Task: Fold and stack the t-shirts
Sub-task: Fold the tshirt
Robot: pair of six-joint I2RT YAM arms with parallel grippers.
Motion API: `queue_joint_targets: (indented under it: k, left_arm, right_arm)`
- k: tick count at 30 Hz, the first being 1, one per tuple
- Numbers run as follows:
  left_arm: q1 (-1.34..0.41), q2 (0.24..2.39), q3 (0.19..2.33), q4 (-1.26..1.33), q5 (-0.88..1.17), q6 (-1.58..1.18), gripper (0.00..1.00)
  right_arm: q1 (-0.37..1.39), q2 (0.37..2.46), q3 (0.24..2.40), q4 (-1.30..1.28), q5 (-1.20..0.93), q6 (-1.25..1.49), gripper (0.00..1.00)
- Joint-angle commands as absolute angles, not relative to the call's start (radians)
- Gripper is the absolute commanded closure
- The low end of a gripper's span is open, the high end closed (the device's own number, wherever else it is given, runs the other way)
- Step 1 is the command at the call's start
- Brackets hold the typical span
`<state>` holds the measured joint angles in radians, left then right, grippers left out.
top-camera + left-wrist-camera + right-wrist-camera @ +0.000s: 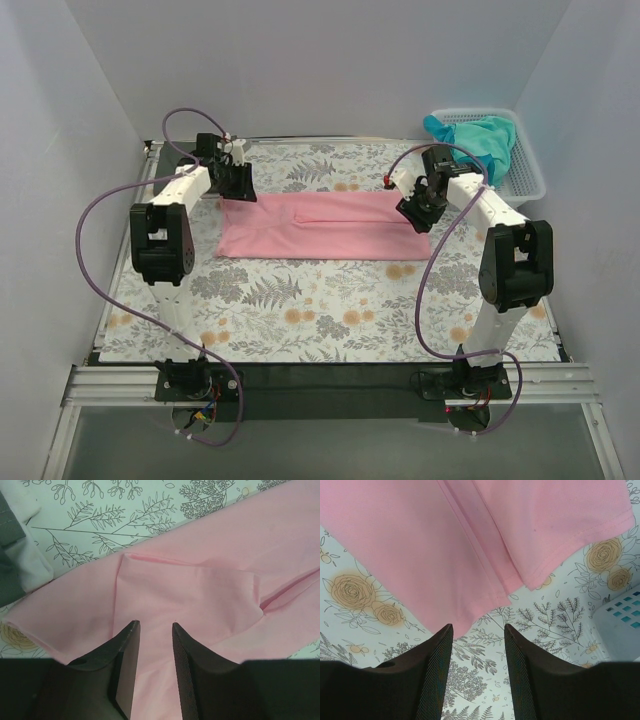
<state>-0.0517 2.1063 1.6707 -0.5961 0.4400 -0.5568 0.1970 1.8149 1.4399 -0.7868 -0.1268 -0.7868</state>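
Note:
The light pink t-shirt (pixel 325 225) lies flat on the floral tablecloth as a long folded band. My left gripper (pixel 238 185) is at its far left end, open, with the jaws a small gap apart just over the pink cloth (pixel 190 590); nothing is between them (pixel 154 625). My right gripper (pixel 415 210) is at the shirt's right end, open and empty (pixel 478 626), over bare tablecloth just off the pink hem (pixel 420 545). The teal-turquoise t-shirt (pixel 480 135) is bunched in the basket. The charcoal grey t-shirt lies at the back left corner of the table.
A white mesh basket (pixel 520 172) stands at the back right corner and shows in the right wrist view (pixel 620 625). The floral tablecloth (pixel 300 300) covers the table. White walls close in the sides and back.

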Motion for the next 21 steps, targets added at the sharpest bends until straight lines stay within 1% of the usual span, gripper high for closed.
queue_joint_targets:
  k: [1, 4, 6, 8, 12, 16, 21]
  left_arm:
    - [-0.044, 1.981, 1.66, -0.571, 0.423, -0.561, 0.68]
    - [-0.046, 1.909, 1.577, -0.549, 0.457, -0.575, 0.68]
    - [-0.054, 1.89, 1.517, -0.549, 0.465, -0.586, 0.69]
    - [-0.064, 1.876, 1.477, -0.548, 0.454, -0.597, 0.7]
    - [-0.066, 1.861, 1.408, -0.538, 0.445, -0.649, 0.72]
    - [-0.066, 1.836, 1.365, -0.54, 0.44, -0.67, 0.73]
    - [-0.066, 1.801, 1.318, -0.557, 0.402, -0.667, 0.73]
  right_arm:
    - [0.209, 1.806, 1.488, -0.799, -0.143, -0.772, 0.55]
    - [0.221, 1.815, 1.494, -0.798, -0.153, -0.767, 0.57]
    - [0.232, 1.838, 1.502, -0.796, -0.163, -0.759, 0.61]
    - [0.242, 1.864, 1.517, -0.79, -0.167, -0.753, 0.63]
    - [0.264, 1.974, 1.6, -0.755, -0.173, -0.715, 0.63]
    - [0.279, 2.065, 1.632, -0.735, -0.147, -0.716, 0.63]
    - [0.285, 2.082, 1.553, -0.715, -0.111, -0.744, 0.66]
